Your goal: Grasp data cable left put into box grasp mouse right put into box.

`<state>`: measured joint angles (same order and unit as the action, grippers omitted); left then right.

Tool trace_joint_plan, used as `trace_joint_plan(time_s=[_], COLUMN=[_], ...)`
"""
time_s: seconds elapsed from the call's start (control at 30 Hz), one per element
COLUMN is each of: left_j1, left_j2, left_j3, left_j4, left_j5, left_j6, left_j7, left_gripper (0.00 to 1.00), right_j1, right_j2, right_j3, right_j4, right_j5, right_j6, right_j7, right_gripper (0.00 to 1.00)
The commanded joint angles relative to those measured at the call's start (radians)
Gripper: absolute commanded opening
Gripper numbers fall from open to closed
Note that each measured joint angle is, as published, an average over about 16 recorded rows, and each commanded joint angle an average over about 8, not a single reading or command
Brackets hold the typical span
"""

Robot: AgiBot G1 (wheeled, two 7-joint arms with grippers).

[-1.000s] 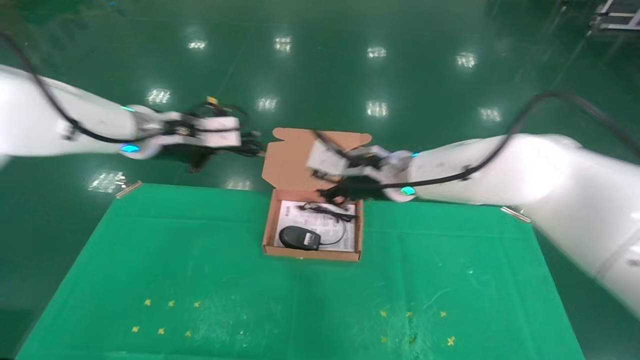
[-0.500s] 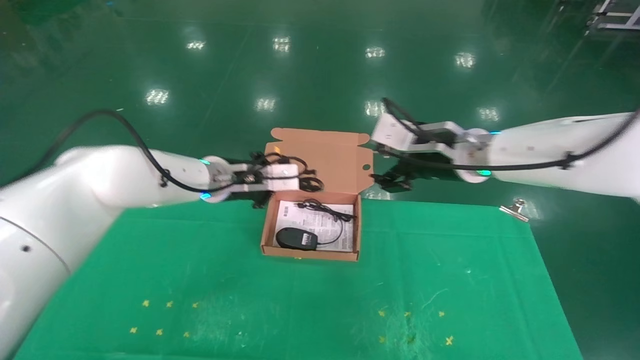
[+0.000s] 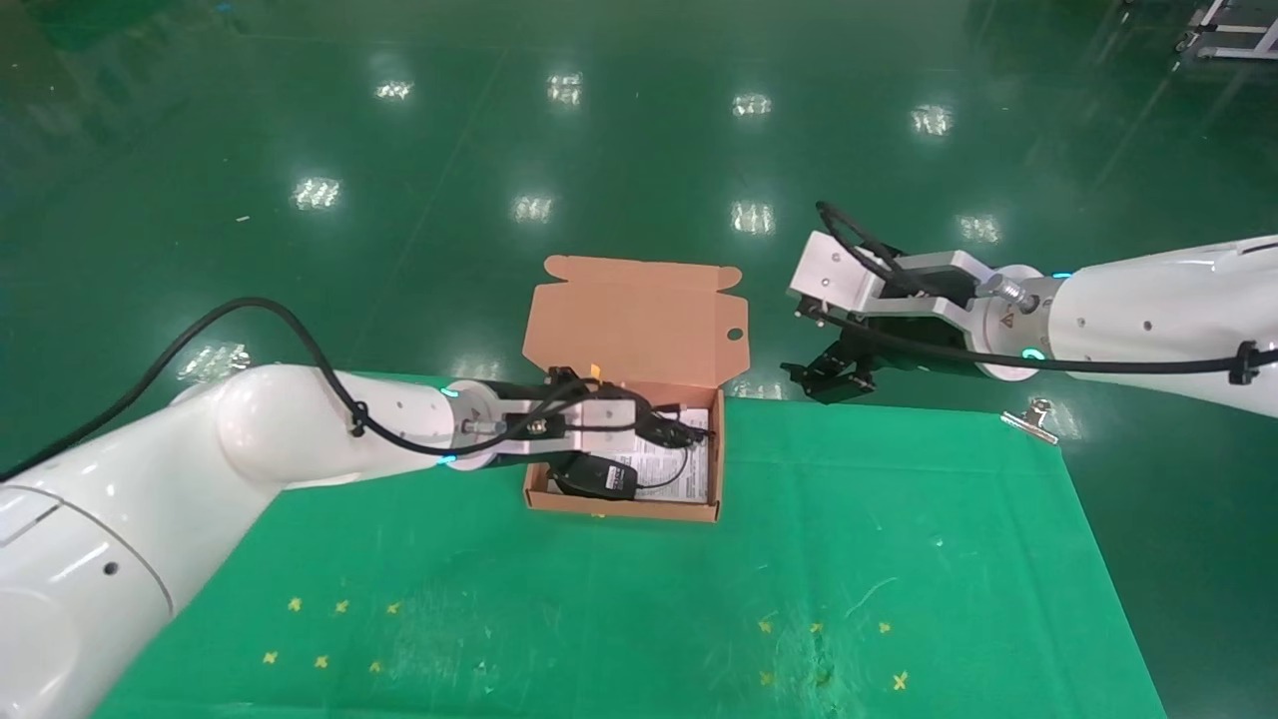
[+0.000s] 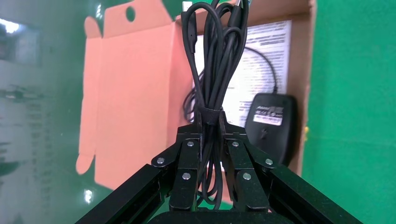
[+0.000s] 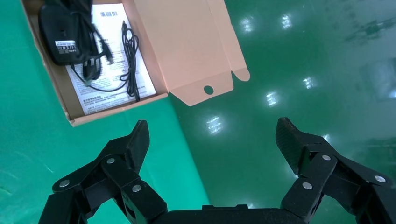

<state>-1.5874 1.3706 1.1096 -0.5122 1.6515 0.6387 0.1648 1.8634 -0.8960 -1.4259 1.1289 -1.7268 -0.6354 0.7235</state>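
The box (image 3: 619, 508) stands open at the far middle of the green table, its flap lid (image 3: 634, 318) upright, with a white leaflet (image 3: 679, 469) inside. The black mouse (image 3: 596, 476) lies in the box's near left part, its thin cord beside it. My left gripper (image 3: 647, 427) is over the box, shut on the data cable (image 3: 671, 431). In the left wrist view the gripper (image 4: 211, 122) clamps the looped data cable (image 4: 215, 56) at its tie, above the mouse (image 4: 271, 122) and leaflet. My right gripper (image 3: 834, 374) is open and empty, right of the lid, beyond the table's far edge.
The right wrist view shows its open gripper (image 5: 212, 135) over the table's far edge and the floor, with the box (image 5: 187, 42) and the mouse (image 5: 60, 35) farther off. A metal clip (image 3: 1028, 419) holds the cloth at the far right. Yellow crosses (image 3: 339, 605) mark the near cloth.
My left arm has swung in from the far left with the cable to a place over the box. My right arm has drawn back from above the box to the right.
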Motion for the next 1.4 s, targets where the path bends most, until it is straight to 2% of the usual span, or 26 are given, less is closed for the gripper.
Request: trace_joint_plan(time_s=[0.03,0.17,0.2,0.23,0.83,1.13,1.27,1.4], left_j1=[0.003,0.004,0.004,0.005,-0.006,-0.111,-0.149,-0.149], left_j2=[0.0,0.002,0.002,0.002,-0.018,-0.081,-0.101,-0.126], left_j3=[0.018,0.037,0.038,0.04,0.03,-0.004,-0.014,-0.04], left_j4=[-0.001,0.003,0.003,0.004,-0.021,-0.069,-0.074,-0.092], left_j5=[-0.022,-0.051,-0.055,-0.059,-0.051,-0.062,-0.059,-0.081], left_j6=[0.001,0.01,0.011,0.012,0.011,-0.024,-0.042,-0.028], left_j7=[0.015,0.011,0.011,0.01,0.013,-0.006,-0.021,-0.04], left_gripper=[0.42,0.92,0.98,1.0,1.0,1.0,1.0,1.0], right_j1=[0.001,0.002,0.002,0.002,0.005,0.07,0.106,0.109], right_j2=[0.005,0.009,0.01,0.011,0.01,0.044,0.041,0.039], right_j3=[-0.003,-0.006,-0.006,-0.007,-0.002,0.023,0.009,0.017], right_j4=[0.014,0.027,0.029,0.03,0.024,0.032,0.033,0.036], right_j5=[-0.016,-0.03,-0.032,-0.033,-0.027,-0.075,-0.124,-0.13], right_j6=[0.001,0.0,0.0,0.0,0.006,0.038,0.014,-0.015], right_j7=[0.022,0.038,0.039,0.04,0.035,0.009,-0.015,-0.032], right_gripper=[1.0,1.0,1.0,1.0,1.0,1.0,1.0,1.0])
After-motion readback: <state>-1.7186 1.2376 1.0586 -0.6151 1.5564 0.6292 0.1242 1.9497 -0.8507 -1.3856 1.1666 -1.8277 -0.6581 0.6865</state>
